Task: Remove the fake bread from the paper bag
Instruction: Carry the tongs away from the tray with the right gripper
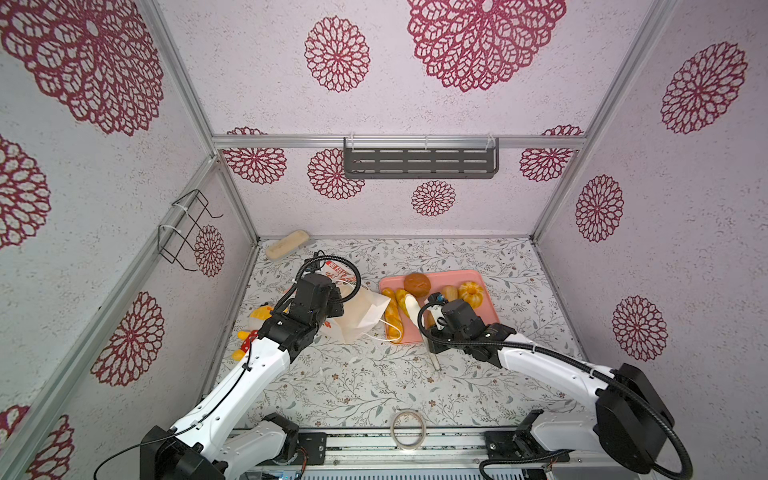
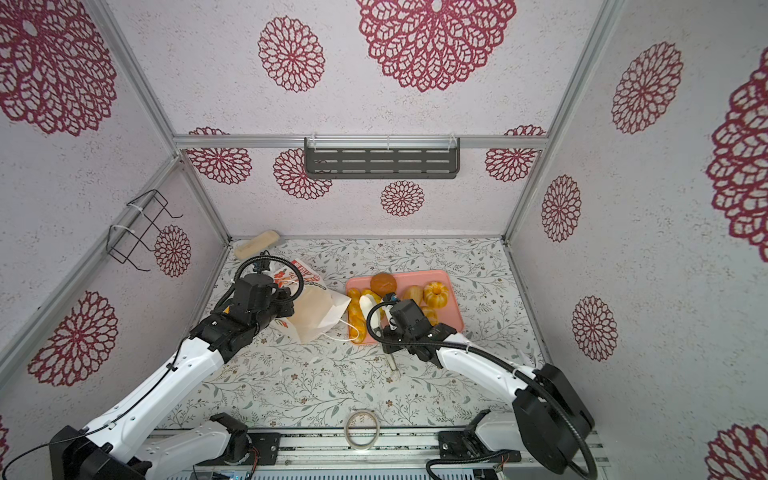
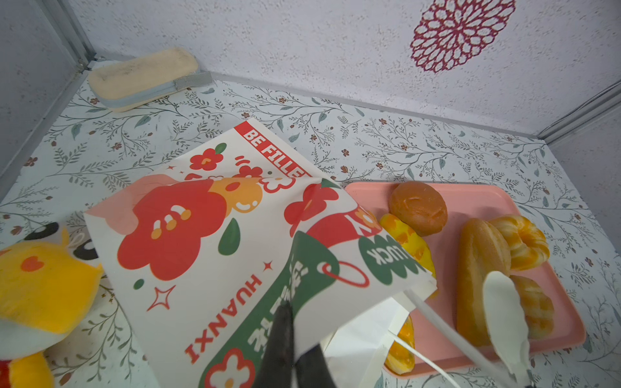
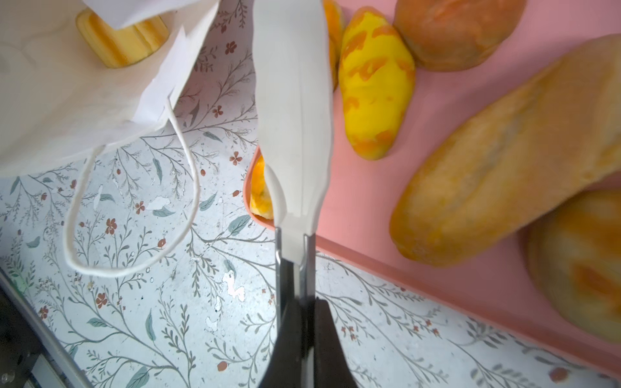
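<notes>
Three walls, pale with red rosettes and framed in aluminium, close in a table covered in a leaf-and-flower print. One grey shelf hangs on the far wall and one wire rack on the left wall. One tape roll lies at the near edge, one beige block in the far left corner, and one yellow plush at the left, half under the left arm from above.

Seven pieces of fake bread show. Six lie on one pink tray right of centre:
- a brown round bun
- a long loaf
- a ring bun
- a braided roll along the left rim
- a mottled yellow roll beside it
- a striped bun, mostly hidden under the right wrist in both top views

The seventh piece sits inside the paper bag, with only its end showing at the mouth.

That bag leans tilted just left of the tray, mouth toward it. The left gripper is pinched tight on its printed face, where a fold cuts off the lettering. The right gripper is clamped on the metal arms of one pair of white-tipped tongs — blades pressed together over the tray's left rim, gripping nothing.
</notes>
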{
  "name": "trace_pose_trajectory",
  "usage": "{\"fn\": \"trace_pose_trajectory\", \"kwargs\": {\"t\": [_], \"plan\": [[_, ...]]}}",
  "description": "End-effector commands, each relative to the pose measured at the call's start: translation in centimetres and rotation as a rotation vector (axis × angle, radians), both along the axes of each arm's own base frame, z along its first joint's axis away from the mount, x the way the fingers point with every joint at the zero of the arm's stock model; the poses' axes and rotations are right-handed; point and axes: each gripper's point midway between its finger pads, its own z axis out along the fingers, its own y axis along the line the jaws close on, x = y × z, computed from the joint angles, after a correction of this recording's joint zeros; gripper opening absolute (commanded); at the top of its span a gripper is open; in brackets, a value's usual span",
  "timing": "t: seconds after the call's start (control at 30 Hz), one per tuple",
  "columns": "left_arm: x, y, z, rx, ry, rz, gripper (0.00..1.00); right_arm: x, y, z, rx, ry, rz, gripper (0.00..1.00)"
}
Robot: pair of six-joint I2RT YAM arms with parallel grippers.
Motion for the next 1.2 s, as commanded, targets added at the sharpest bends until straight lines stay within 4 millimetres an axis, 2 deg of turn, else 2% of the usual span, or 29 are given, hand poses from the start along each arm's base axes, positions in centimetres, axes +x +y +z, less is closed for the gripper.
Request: {"fn": "trace_pose_trajectory", "kwargs": {"t": [0.0, 0.17, 0.27, 0.4, 0.57, 0.67, 0.8, 0.87, 0.93, 1.07, 1.17], "plan": [[-0.2, 0.2, -0.7, -0.002, 0.029, 0.005, 0.00, 1.1, -4.1, 2.8, -0.041, -0.070, -0.213, 0.00], [0.0, -0.2, -0.9, -0.025, 0.037, 0.000, 0.00, 3.0, -14.3, 4.6, -0.232, -0.052, -0.604, 0.00], [0.0, -0.5, -0.9, -0.041, 0.040, -0.004, 0.00, 4.9, -20.1, 4.7, -0.312, -0.010, -0.740, 0.00], [-0.1, -0.6, -0.7, -0.050, 0.035, -0.010, 0.00, 8.0, -27.7, 3.1, -0.398, 0.052, -0.890, 0.00], [-0.4, -0.8, -0.3, -0.063, 0.025, -0.025, 0.00, 11.8, -34.1, 0.6, -0.456, 0.110, -1.003, 0.00], [-0.5, -0.9, -0.1, -0.068, 0.025, -0.035, 0.00, 14.2, -36.2, -1.3, -0.493, 0.161, -1.022, 0.00], [-0.6, -1.3, -0.2, -0.081, 0.037, -0.049, 0.00, 17.2, -37.0, -2.6, -0.534, 0.189, -0.994, 0.01], [-0.7, -1.3, -0.3, -0.076, 0.045, -0.052, 0.00, 18.6, -36.7, -2.7, -0.514, 0.189, -0.976, 0.23], [-0.8, -1.2, -0.3, -0.070, 0.048, -0.054, 0.00, 19.4, -36.5, -2.6, -0.494, 0.190, -0.965, 0.40], [-0.9, -1.1, -0.5, -0.065, 0.052, -0.051, 0.00, 20.0, -36.1, -2.6, -0.485, 0.213, -0.929, 0.58], [-0.9, -1.1, -0.5, -0.066, 0.051, -0.049, 0.00, 19.5, -36.2, -2.2, -0.476, 0.233, -0.923, 0.64]]}}
